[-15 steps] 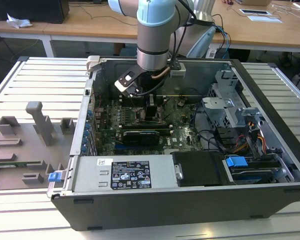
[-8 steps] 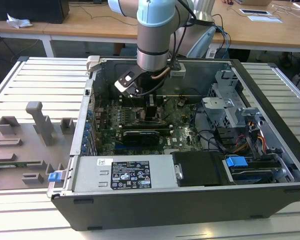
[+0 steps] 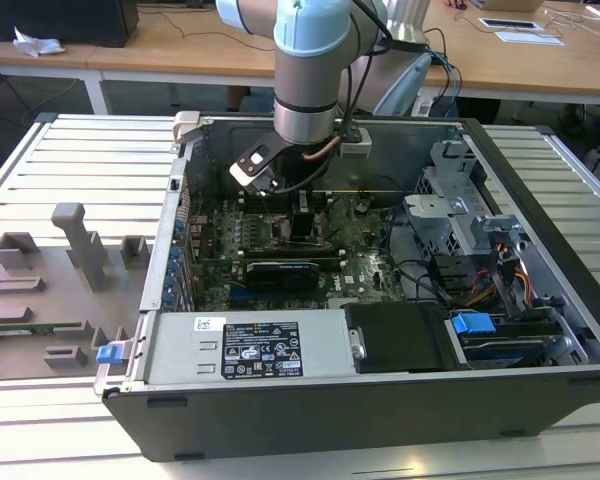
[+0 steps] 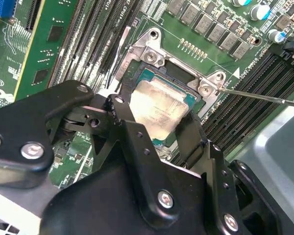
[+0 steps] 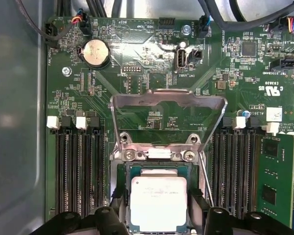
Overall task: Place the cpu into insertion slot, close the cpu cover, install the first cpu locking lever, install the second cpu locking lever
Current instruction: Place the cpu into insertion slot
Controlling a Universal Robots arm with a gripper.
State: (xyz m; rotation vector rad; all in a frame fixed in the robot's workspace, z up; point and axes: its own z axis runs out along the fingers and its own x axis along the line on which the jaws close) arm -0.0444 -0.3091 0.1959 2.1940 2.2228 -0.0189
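While the cover (image 5: 169, 96) stands raised off its hinge at one edge of the slot (image 5: 157, 168), the gripper (image 5: 159, 221) hangs straight over that slot with its two black fingers (image 4: 120, 111) closed on opposite edges of the cpu (image 5: 159, 203). The chip sits between them, flat side up, directly over the slot and squared to it. Whether it is fully seated or a shade above the contacts I cannot tell from where I stand.

Being square, the cpu has no long axis to speak of; what matters is that its edges run parallel with the slot's rim, and they look to. Its top is a dull silver-grey metal plate, faintly scuffed, with a thin green border showing round it. The slot is dark inside with a bright metal bracket and two screws at the hinge edge. The cover is a thin silvery frame with a wide open window — the green board (image 5: 152, 54) shows through it. A slim wire lever (image 4: 264, 97) juts out beside the slot, not latched. Long black memory slots (image 5: 78, 171) flank the slot on two sides — ribbed plastic.
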